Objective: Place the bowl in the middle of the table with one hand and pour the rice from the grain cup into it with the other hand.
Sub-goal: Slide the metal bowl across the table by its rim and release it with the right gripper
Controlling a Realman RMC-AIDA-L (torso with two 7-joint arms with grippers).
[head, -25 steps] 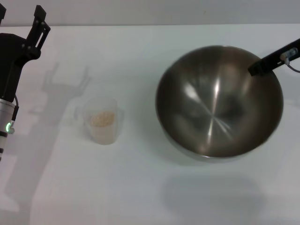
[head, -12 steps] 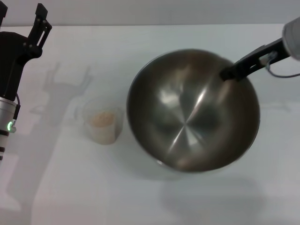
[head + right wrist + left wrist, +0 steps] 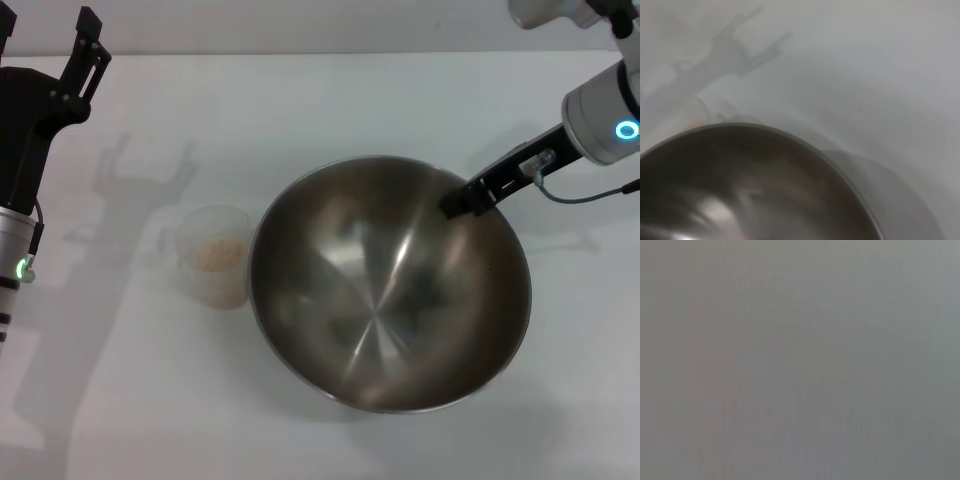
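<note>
- We see the bowl [image 3: 385, 285], a wide brushed-steel round with a shiny inside, near the middle of the white table [image 3: 330, 100]
- Its rim on the robot's left almost meets the grain cup [image 3: 215, 255]; whether they touch we cannot tell
- The cup is small, frosted and clear, standing upright, with pale beige rice [image 3: 218, 252] inside
- Our right gripper [image 3: 465, 198] is pinched on the bowl's far right rim, its black finger reaching down from a silver wrist with a blue ring lit
- Our left gripper [image 3: 45, 30] is raised at the far left edge, fingers spread and holding nothing, well apart from the cup
- Open table lies beyond the bowl, in front of it, and left of the cup
- The right wrist view shows the bowl's rim [image 3: 805, 150] with bare table past it; the left wrist view shows only flat grey
</note>
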